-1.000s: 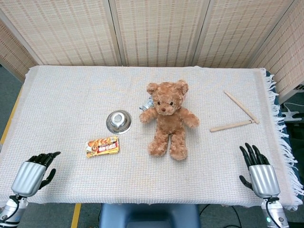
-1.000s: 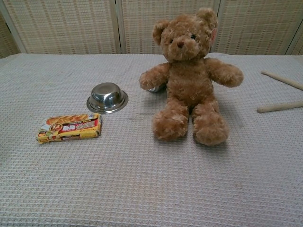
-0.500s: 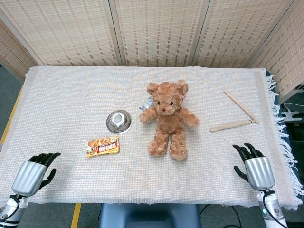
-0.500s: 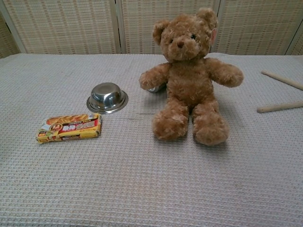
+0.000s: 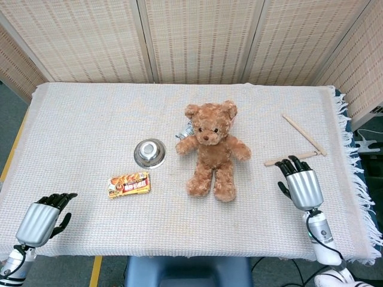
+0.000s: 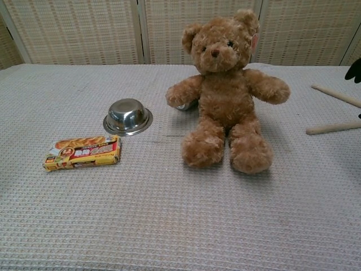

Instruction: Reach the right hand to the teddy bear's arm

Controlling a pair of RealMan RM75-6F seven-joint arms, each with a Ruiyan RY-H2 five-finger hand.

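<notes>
Head view, near edge: left hand (image 5: pixel 40 218) low at the table's front corner, well apart from the teddy bear (image 5: pixel 210 149), fingers slightly curled and apart, holding nothing. Right hand (image 5: pixel 300 184) over the cloth on the bear's other side, nearer to it yet clear of its arm, back plate upward, dark fingers (image 5: pixel 291 165) parted and bent forward, nothing held; fingertips close to the nearer wooden stick (image 5: pixel 291 158), contact not determinable. Snack packet (image 5: pixel 128 183), yellow and red, printed text too small to read, lying flat toward the left hand from the bear. Steel bowl (image 5: pixel 149 152), upturned, just beside the bear's arm on that side. Teddy bear, brown plush, seated mid-table on the woven cloth (image 5: pixel 90 119), arms spread, a small silvery item partly hidden behind its arm. Second wooden stick (image 5: pixel 303 134) farther back beyond the right hand.
</notes>
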